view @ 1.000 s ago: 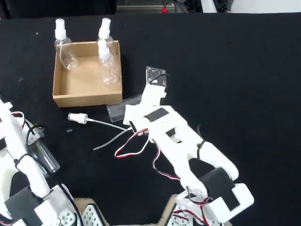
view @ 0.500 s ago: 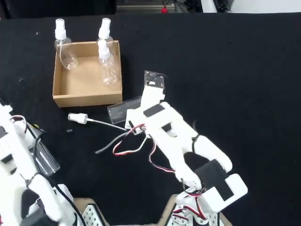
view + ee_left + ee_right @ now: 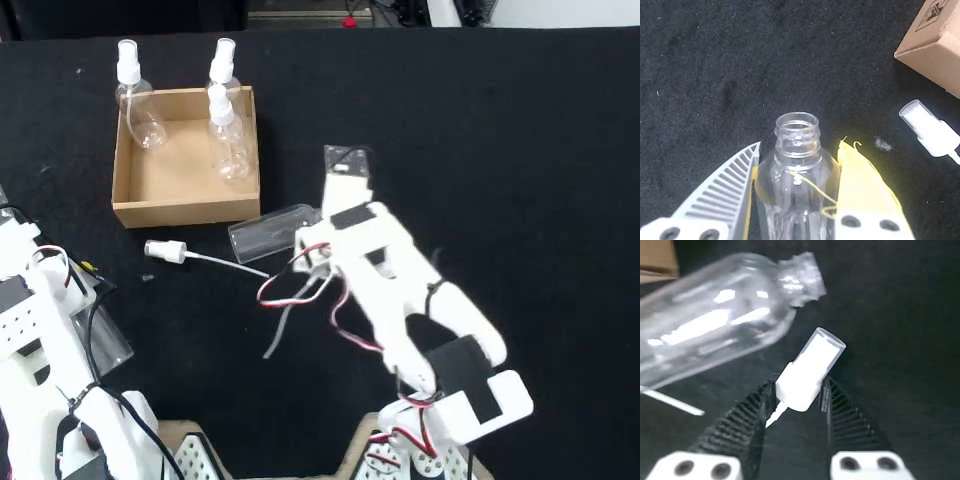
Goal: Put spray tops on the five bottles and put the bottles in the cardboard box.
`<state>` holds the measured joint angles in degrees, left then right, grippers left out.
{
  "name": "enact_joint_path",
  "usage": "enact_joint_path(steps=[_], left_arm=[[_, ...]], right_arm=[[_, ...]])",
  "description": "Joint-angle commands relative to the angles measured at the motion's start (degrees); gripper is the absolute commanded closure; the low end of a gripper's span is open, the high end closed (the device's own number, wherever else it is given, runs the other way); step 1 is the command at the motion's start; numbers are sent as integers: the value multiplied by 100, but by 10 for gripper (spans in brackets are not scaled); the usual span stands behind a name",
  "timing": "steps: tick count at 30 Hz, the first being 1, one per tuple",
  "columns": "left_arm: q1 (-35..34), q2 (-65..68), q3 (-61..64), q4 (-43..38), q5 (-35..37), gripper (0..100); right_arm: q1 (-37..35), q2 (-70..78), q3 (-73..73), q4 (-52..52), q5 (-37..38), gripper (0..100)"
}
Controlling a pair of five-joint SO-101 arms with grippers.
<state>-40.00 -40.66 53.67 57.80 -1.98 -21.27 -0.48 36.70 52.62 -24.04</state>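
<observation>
The left gripper (image 3: 800,146) is at the table's near left edge, its two fingers clamped on the shoulders of a clear open-necked plastic bottle (image 3: 797,165) with no top on it. Further in, near the middle of the black table (image 3: 520,150), the right gripper (image 3: 797,386) pinches a white plastic spray top (image 3: 807,370) between its dark ribbed fingers. Just beside it, a second clear plastic bottle (image 3: 272,231) lies on its side, also uncapped, its bare neck towards that gripper and its base by the near right corner of the brown cardboard box (image 3: 185,212). A loose white spray top (image 3: 165,251) with a thin dip tube lies on the table just in front of the box's near wall. At the box's far side are three clear capped bottles (image 3: 228,135). Two lean inside it, but I cannot tell whether the third is inside or behind.
</observation>
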Motion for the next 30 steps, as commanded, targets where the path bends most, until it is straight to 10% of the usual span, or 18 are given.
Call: enact_joint_path(steps=[1,11,30], left_arm=[[84,-176,-48,-97,35,859],[84,-176,-66,-97,35,859],[84,-176,-40,-79,35,859]], right_arm=[[703,-145,-286,343,492,906],[2119,-567,-444,176,2716,902],[2136,-567,-1200,826,-976,766]])
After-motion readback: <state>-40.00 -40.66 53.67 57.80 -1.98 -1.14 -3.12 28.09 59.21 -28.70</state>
